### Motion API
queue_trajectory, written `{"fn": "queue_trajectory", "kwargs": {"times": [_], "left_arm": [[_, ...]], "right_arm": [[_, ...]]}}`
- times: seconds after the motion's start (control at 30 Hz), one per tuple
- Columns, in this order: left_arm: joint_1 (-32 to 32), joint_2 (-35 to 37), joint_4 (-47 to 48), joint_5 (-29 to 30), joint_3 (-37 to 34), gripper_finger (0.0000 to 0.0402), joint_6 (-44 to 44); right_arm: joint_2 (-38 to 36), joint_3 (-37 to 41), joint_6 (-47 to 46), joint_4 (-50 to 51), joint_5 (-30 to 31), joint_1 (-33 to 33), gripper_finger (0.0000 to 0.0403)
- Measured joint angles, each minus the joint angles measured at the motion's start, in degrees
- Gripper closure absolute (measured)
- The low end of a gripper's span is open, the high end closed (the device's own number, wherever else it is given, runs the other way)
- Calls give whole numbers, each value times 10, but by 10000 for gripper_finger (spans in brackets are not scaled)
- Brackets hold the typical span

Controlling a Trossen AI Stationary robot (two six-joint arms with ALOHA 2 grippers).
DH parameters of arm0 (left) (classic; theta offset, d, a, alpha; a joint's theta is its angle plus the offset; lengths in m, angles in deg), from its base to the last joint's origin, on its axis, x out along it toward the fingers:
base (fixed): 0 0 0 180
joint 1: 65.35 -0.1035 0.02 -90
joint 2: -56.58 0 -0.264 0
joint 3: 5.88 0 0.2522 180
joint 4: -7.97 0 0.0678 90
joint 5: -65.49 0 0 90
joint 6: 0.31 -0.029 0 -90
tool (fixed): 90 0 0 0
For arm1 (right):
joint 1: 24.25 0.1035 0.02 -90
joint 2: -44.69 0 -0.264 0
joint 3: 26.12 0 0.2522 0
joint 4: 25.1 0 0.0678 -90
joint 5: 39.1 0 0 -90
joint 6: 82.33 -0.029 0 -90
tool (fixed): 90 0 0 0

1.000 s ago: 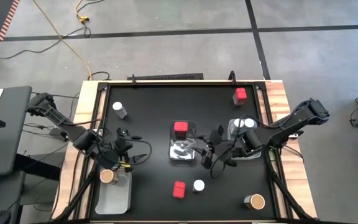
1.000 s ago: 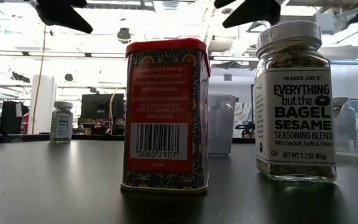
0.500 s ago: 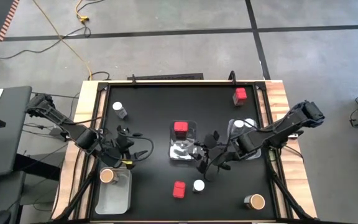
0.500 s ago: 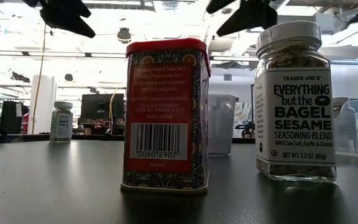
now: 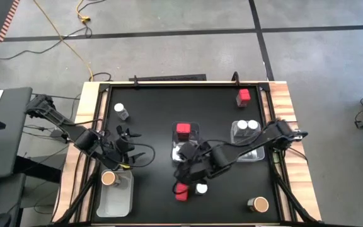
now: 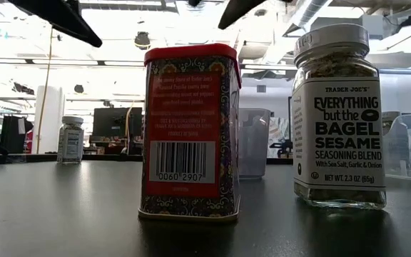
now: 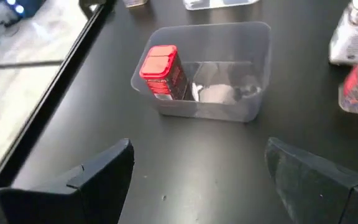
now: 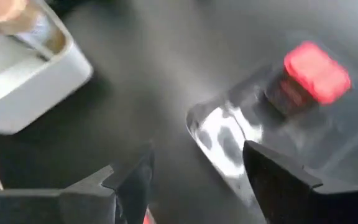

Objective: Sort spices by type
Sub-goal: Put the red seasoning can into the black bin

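My right gripper point(image 5: 183, 175) point(image 8: 197, 180) hangs open over the table's middle. It is just above a red square-topped tin point(image 5: 181, 192) point(image 6: 191, 132) and a white-lidded jar point(image 5: 201, 188) point(image 6: 341, 114), which stand side by side on their bases. My left gripper point(image 5: 131, 142) point(image 7: 197, 168) waits open at the left, pointing toward the centre bin point(image 7: 229, 109). That bin holds another red tin point(image 5: 183, 129) point(image 7: 160, 68) point(image 8: 316, 71). Two white-lidded jars point(image 5: 247, 125) stand in the right bin. A brown-topped jar point(image 5: 108, 178) stands in the left bin.
A white-lidded jar point(image 5: 120, 111) stands far left, a red tin point(image 5: 244, 96) far right and a brown-topped jar point(image 5: 257, 203) near right, all loose on the black tabletop. The left bin point(image 5: 115, 198) sits at the near left corner. Wooden rails edge the table.
My right gripper has swung from beside the right bin toward the table's left and near edge. It passed the near side of the centre bin and now hangs over the loose red tin, turning as it went. Its fingers stay apart. No spice has moved.
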Motion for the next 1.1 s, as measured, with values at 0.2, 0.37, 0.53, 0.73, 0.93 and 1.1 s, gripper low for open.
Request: {"fn": "queue_trajectory", "kwargs": {"times": [0.2,0.37,0.53,0.73,0.93,1.1], "left_arm": [[17,115,0,-48,-60,56,-25],[24,207,-3,-102,-94,56,-45],[24,250,-2,-163,-104,56,-46],[25,254,2,-195,-105,56,-52],[25,237,1,-195,-105,56,-59],[24,215,1,-194,-105,56,-61]], "right_arm": [[86,-142,-225,124,-13,0,131],[135,-211,-338,157,-36,3,131],[144,-215,-389,141,-95,7,131],[140,-214,-372,153,-105,16,131],[136,-215,-133,150,-123,18,131],[136,-214,155,146,-172,14,131]]}}
